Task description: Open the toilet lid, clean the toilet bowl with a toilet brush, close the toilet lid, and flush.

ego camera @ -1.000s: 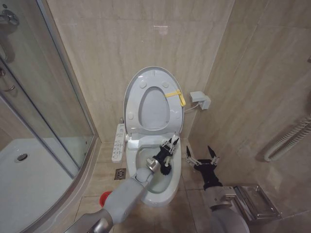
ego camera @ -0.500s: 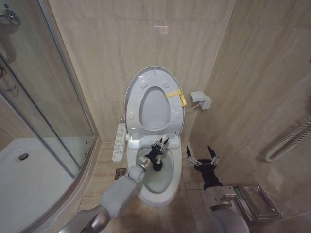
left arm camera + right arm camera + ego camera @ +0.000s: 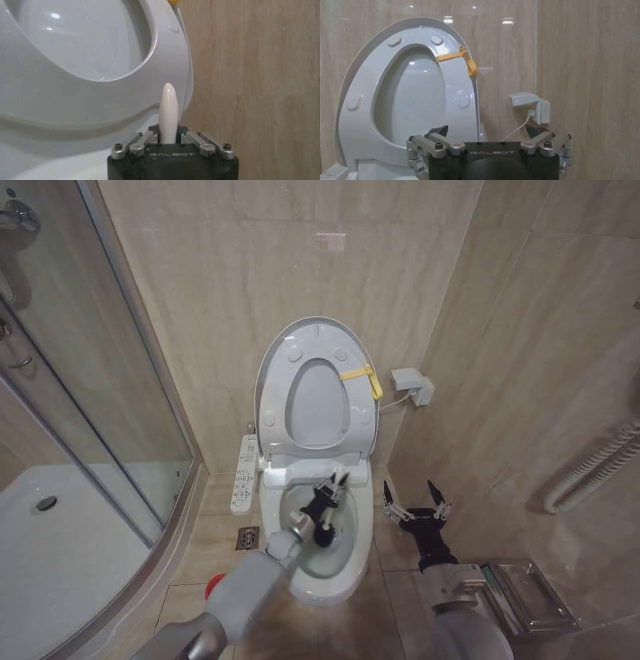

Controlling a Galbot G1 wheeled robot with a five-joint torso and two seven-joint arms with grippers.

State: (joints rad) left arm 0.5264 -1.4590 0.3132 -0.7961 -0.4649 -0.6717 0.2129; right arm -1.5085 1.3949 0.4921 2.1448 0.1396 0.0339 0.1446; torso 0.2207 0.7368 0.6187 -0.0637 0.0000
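Left wrist: "GALBOT" on left gripper (image 3: 169,141).

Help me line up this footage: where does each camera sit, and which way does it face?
Head view: high up, looking down at the toilet bowl; both arms show, left pincer in the bowl, right pincer beside it.
Left wrist view: behind that pincer, facing the raised toilet lid; toilet brush handle in its grip.
Right wrist view: facing the wall; own open pincer.
All share the lid.

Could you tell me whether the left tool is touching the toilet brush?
Touching: the left wrist view shows the left tool closed around the toilet brush handle, which rises from between its fingers.
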